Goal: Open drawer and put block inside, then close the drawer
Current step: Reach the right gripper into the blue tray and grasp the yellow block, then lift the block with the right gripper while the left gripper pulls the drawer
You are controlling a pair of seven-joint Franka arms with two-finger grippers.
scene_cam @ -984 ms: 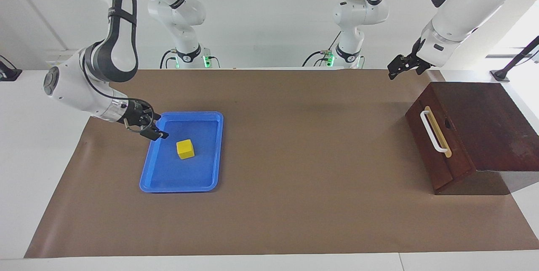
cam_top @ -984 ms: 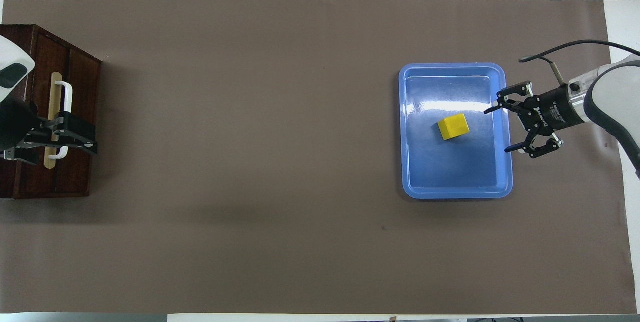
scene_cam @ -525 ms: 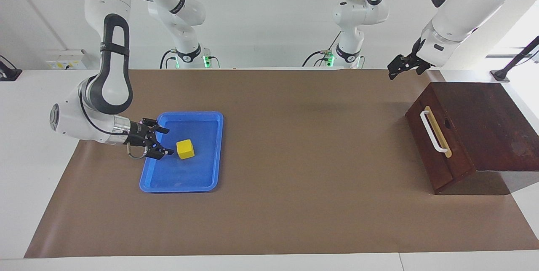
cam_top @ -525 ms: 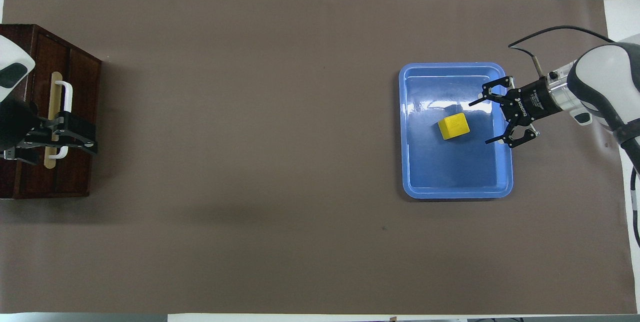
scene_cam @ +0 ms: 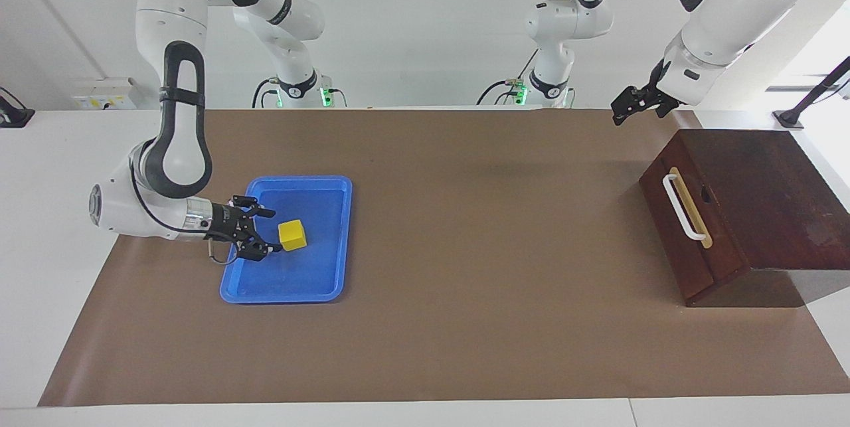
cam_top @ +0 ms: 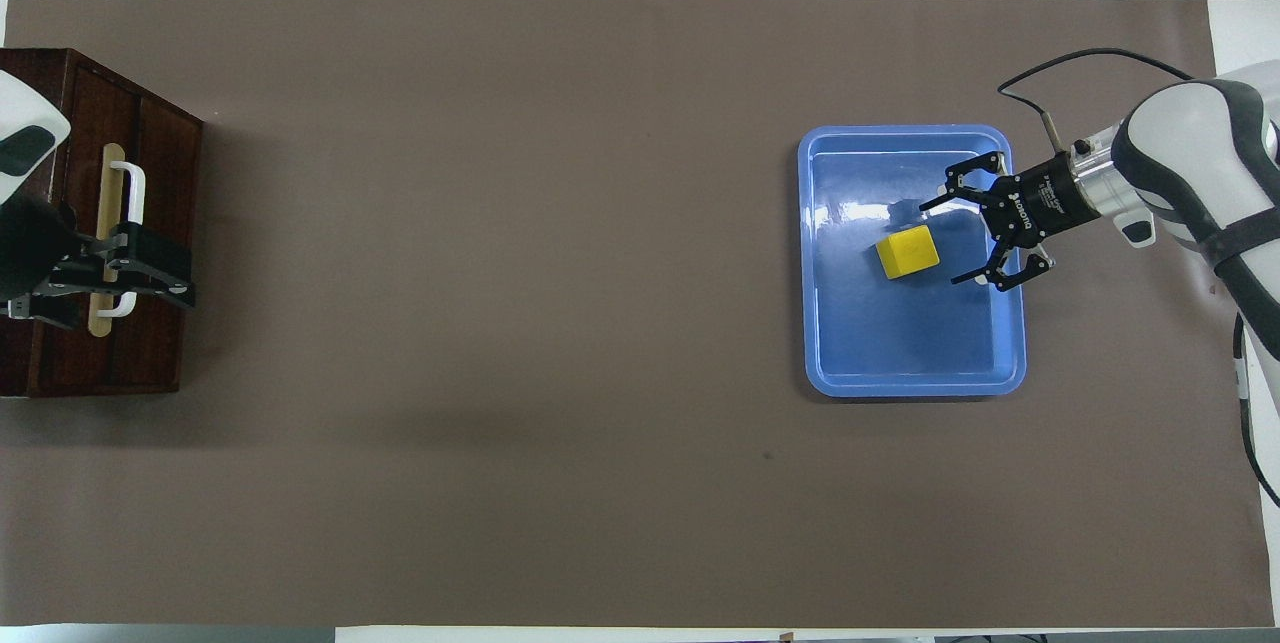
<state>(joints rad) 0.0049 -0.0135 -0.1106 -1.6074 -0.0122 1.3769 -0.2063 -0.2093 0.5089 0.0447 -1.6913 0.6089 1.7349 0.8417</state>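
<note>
The yellow block point(scene_cam: 292, 234) lies in a flat blue tray point(scene_cam: 299, 295) toward the right arm's end of the table. My right gripper point(scene_cam: 271, 231) is open, low over the tray, its fingers spread right beside the block without touching it. In the overhead view the right gripper point(cam_top: 942, 243) opens toward the block point(cam_top: 907, 252). The drawer point(scene_cam: 684, 228) of the dark brown box is shut, its white handle point(scene_cam: 684, 208) free. My left gripper point(scene_cam: 621, 111) is open and waits in the air beside the box, over the handle point(cam_top: 135, 193) in the overhead view.
The dark brown box point(scene_cam: 764, 194) stands at the left arm's end of the brown mat. The blue tray point(cam_top: 900, 385) holds only the block. The brown mat point(scene_cam: 465, 248) lies bare between the tray and the box.
My right gripper has come down and moved over the tray's edge toward the block, ending right beside it. The block, the drawer and my left gripper have not moved.
</note>
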